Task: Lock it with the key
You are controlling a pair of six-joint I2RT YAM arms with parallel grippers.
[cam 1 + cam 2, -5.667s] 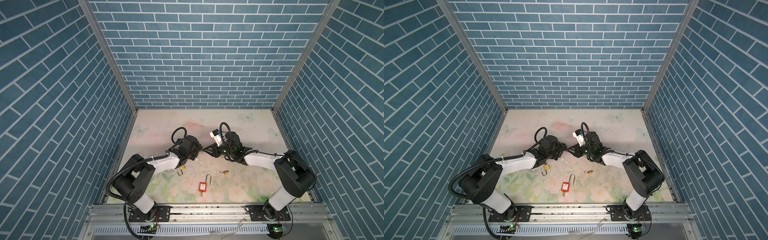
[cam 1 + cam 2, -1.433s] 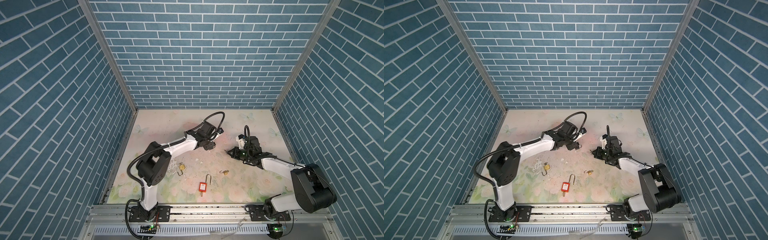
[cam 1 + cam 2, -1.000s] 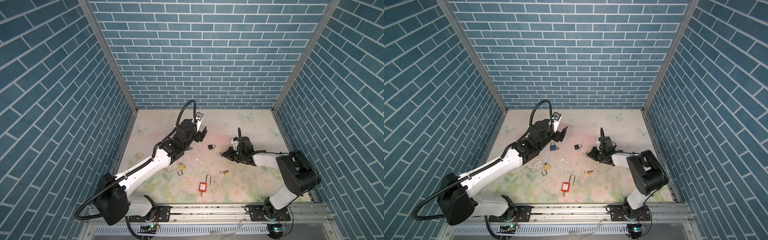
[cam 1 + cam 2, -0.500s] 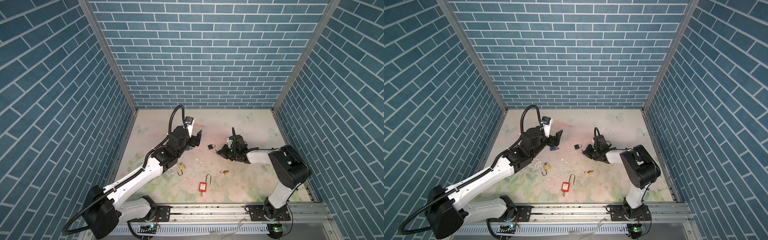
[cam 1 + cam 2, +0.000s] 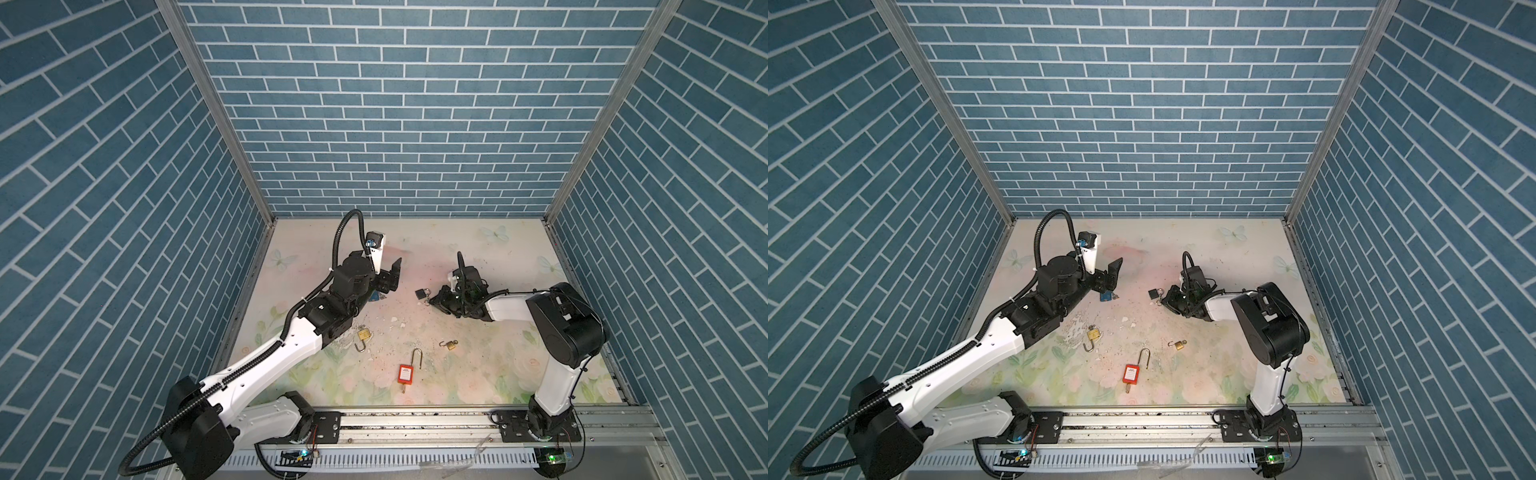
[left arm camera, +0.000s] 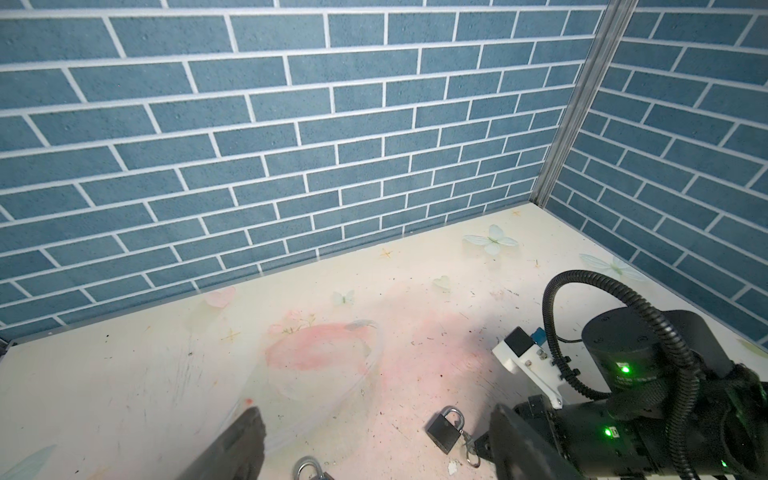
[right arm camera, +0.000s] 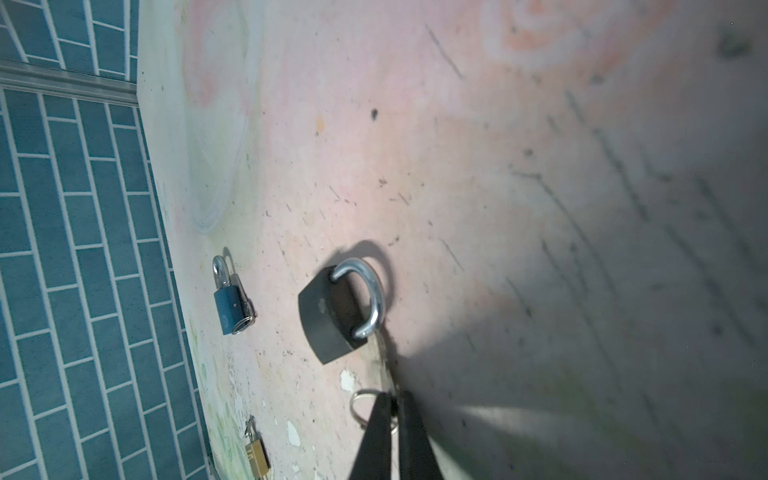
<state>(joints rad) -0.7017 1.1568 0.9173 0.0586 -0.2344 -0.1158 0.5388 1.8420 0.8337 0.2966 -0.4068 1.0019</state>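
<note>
Now, key [image 7: 384, 365] beside black padlock [image 7: 328, 320], between right pincer [image 7: 395, 405] tips.

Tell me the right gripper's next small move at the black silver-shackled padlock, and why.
Probably release the small metal key and back away: the black padlock's shackle looks seated at both ends, and the right gripper pinches that key.

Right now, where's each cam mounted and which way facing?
Both top views: high over the front rail, looking down at the table and back wall; left arm, right arm whole; left gripper open, right gripper low.
Left wrist: on the left arm, facing the back wall over the table; its open fingers, the right arm.
Right wrist: close to the table, facing the black padlock; its fingers pinched on the key.
Shared: both wrist views show the black padlock.
</note>
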